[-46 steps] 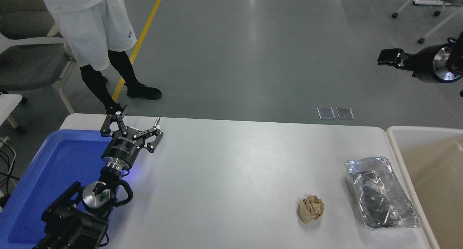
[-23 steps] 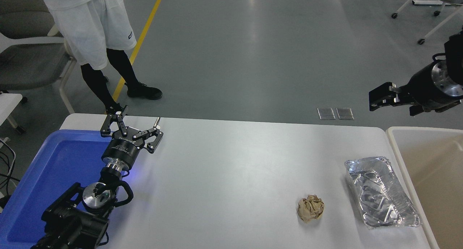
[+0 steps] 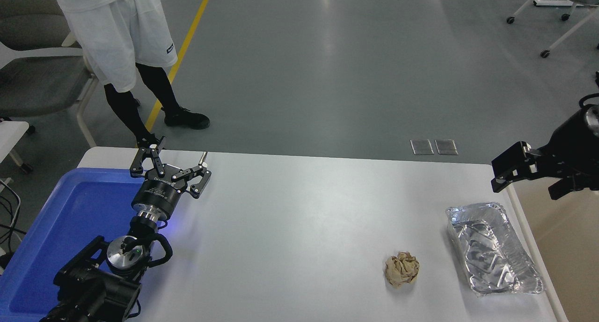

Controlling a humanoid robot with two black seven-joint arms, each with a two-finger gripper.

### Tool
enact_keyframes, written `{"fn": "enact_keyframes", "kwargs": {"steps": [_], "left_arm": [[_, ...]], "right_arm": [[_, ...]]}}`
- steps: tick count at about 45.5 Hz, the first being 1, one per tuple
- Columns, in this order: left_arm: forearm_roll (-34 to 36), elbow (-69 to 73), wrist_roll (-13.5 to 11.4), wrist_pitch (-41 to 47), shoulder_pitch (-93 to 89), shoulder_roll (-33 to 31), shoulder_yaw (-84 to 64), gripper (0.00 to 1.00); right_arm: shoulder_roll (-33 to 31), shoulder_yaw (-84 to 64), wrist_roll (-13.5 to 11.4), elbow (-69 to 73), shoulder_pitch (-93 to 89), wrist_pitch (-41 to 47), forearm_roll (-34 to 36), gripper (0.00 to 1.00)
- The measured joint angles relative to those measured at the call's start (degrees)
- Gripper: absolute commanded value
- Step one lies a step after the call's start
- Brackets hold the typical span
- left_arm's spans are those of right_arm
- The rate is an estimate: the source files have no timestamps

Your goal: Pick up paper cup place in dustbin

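No paper cup shows anywhere in the head view. The dustbin (image 3: pixel 573 256) is the large beige bin at the table's right edge, partly cut off by the picture. My right gripper (image 3: pixel 504 172) comes in from the right edge and hangs over the dustbin's far left corner, above the table's far right corner. Nothing shows in it. My left gripper (image 3: pixel 177 153) is parked at the lower left by the blue tub, open and empty.
A crumpled tan paper ball (image 3: pixel 401 269) lies at the front right of the white table (image 3: pixel 299 228). A shiny foil tray (image 3: pixel 493 247) lies beside the dustbin. A blue plastic tub (image 3: pixel 61 219) stands at the left. A person (image 3: pixel 126 41) stands beyond the far left corner.
My right arm has moved level from over the floor at the far right to above the dustbin's far left corner. The left arm has not moved.
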Motion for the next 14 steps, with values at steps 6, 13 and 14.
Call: {"fn": "enact_keyframes", "kwargs": {"steps": [6, 13, 14], "left_arm": [[0.0, 0.0, 0.0, 0.0, 0.0, 0.0, 0.0, 0.99], [0.0, 0.0, 0.0, 0.0, 0.0, 0.0, 0.0, 0.99], [0.0, 0.0, 0.0, 0.0, 0.0, 0.0, 0.0, 0.99]], "right_arm": [[-0.2, -0.1, 0.0, 0.4, 0.4, 0.5, -0.4, 1.00], [-0.2, -0.1, 0.0, 0.5, 0.5, 0.7, -1.0, 1.00], [-0.1, -0.1, 0.0, 0.5, 0.5, 0.7, -1.1, 1.00]]}}
